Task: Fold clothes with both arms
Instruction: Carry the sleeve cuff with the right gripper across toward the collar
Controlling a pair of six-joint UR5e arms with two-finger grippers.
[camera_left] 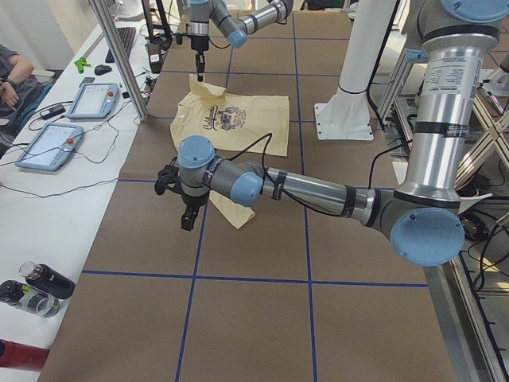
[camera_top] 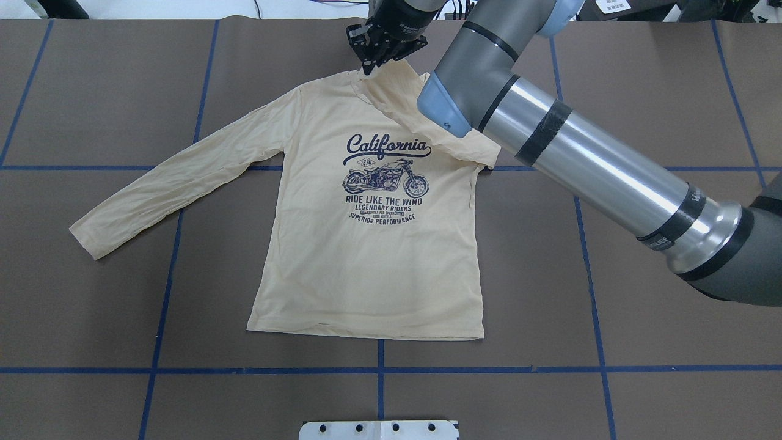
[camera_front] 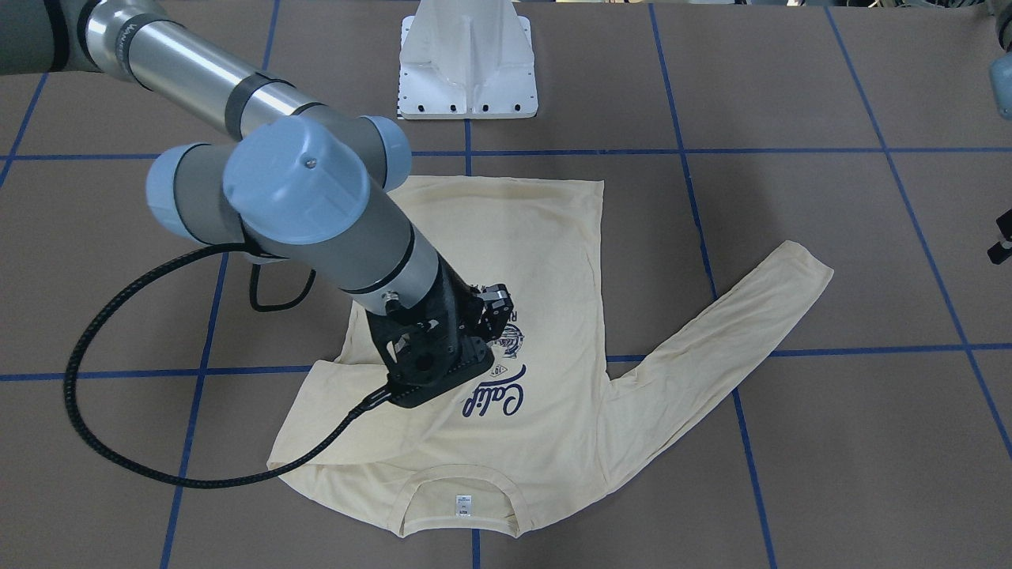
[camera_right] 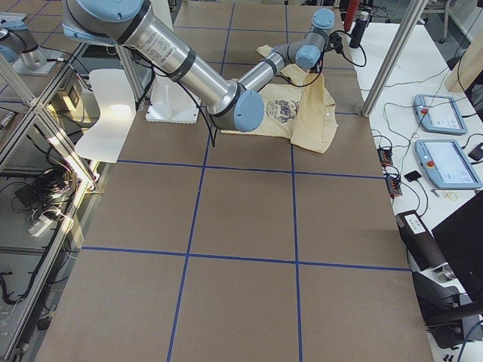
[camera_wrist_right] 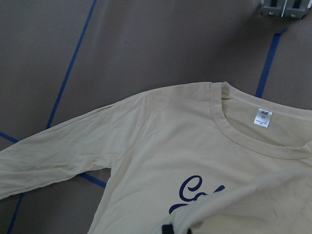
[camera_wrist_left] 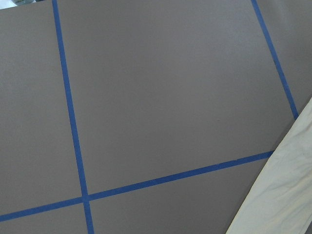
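Robotics laboratory. Evidence: a work table [camera_left: 262, 318] surfaced in brown sheet and gridded with blue tape [camera_left: 310, 284]. A white pedestal [camera_left: 343, 119] stands on the table, with aluminium frame posts [camera_left: 119, 60] at its edge. Two touchscreen pendants [camera_left: 49, 147] lie on a white bench [camera_left: 48, 207] beside the table.

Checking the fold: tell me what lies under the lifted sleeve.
Under the sleeve, held by the right gripper, lies the shirt's own shoulder and upper chest. In the overhead view it hides the neckline; the print there is uncovered.
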